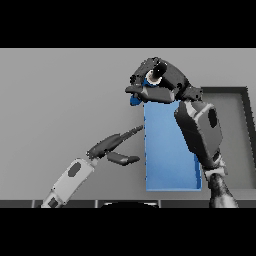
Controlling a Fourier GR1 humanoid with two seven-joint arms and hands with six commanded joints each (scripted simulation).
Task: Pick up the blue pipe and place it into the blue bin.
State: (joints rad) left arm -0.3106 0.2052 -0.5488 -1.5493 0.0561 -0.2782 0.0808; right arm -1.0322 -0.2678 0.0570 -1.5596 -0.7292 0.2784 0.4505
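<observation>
My right hand [159, 81] hovers over the far end of the blue bin [165, 155], its fingers curled round the blue pipe [135, 100]. Only small bits of the pipe show: a blue tip below the fingers at the hand's left side and a bit of blue inside the grip. The bin is a long, flat blue tray lying lengthwise in the middle of the table; my right forearm covers part of its right side. My left hand [112, 145] rests open just left of the bin, fingers straight and pointing toward its left edge.
A dark grey tray [240, 140] with a raised rim lies to the right of the blue bin, partly behind my right arm. The grey table [60, 100] stretches to the left and far side.
</observation>
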